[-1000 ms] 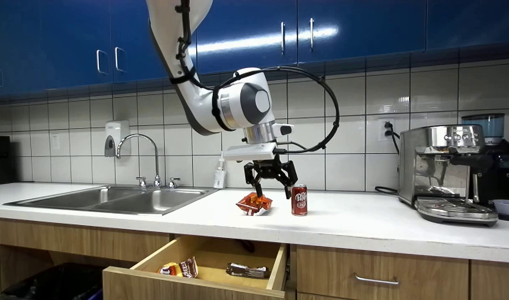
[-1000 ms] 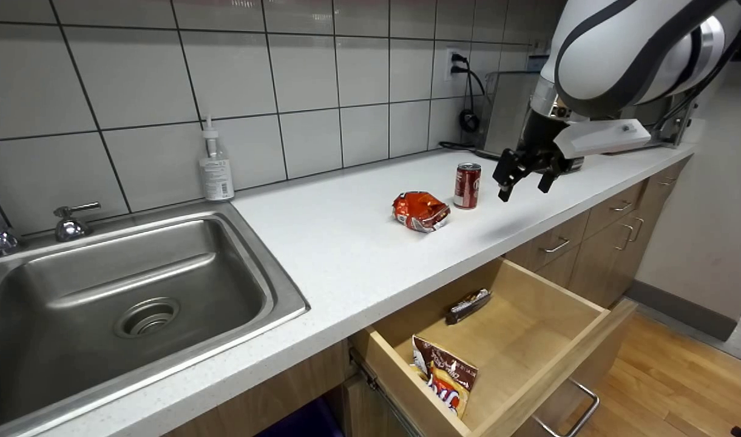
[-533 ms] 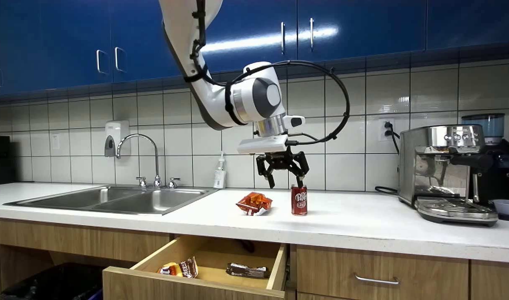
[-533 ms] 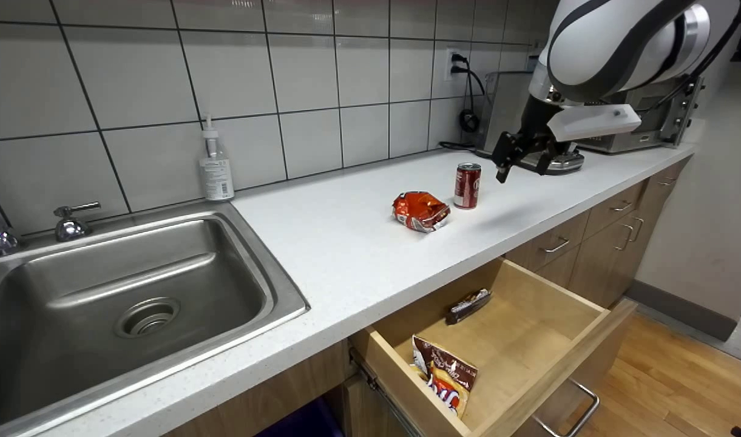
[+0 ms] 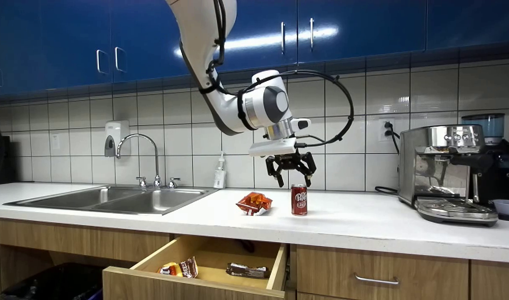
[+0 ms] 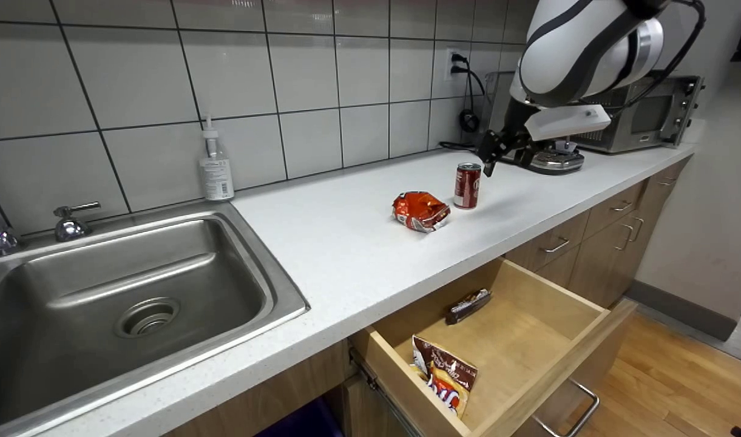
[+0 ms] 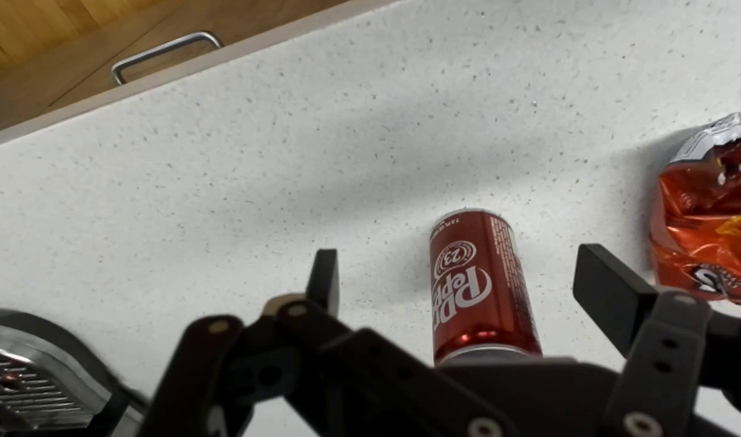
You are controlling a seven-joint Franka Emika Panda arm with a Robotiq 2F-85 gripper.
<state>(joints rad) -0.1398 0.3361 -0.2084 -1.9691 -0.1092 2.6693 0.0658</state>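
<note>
Wrist view: the gripper [image 7: 458, 276], jaws set wide, is near the upright red can [image 7: 482, 285]; a crumpled orange bag [image 7: 707, 212] lies beside the can on the counter [image 7: 346, 152].

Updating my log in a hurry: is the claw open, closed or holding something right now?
Claw: open, holding nothing; the Dr Pepper can stands ungripped.

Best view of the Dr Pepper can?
Wrist view: the Dr Pepper can is largest and most legible there, though the pincer hides part of its top. Both exterior views show it smaller, but whole and upright on the counter.
</note>
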